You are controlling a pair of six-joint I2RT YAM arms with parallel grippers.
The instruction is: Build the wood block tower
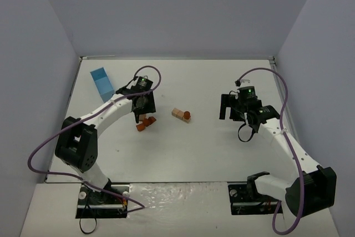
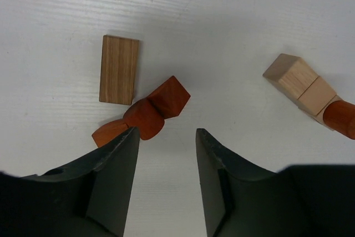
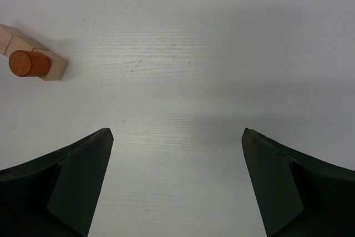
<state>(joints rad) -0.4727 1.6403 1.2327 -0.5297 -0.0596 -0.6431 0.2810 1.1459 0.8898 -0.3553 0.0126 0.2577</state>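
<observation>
The wood blocks lie loose in two small groups on the white table. Near my left gripper (image 2: 166, 131) are a flat tan block (image 2: 119, 69), a reddish-brown cube (image 2: 169, 96) and a rounded reddish piece (image 2: 144, 119) that lies below the left fingertip; the cluster (image 1: 145, 123) shows in the top view. Nothing sits between the left jaws, which stand partly apart. Three tan cubes (image 2: 299, 84) lie together mid-table (image 1: 180, 115), with a reddish cylinder on top of the end one. My right gripper (image 3: 177, 131) hangs wide open over bare table, right of them.
A light-blue rectangular box (image 1: 102, 81) lies at the back left of the table (image 1: 183, 154). Grey walls close the table in on three sides. Purple cables loop off both arms.
</observation>
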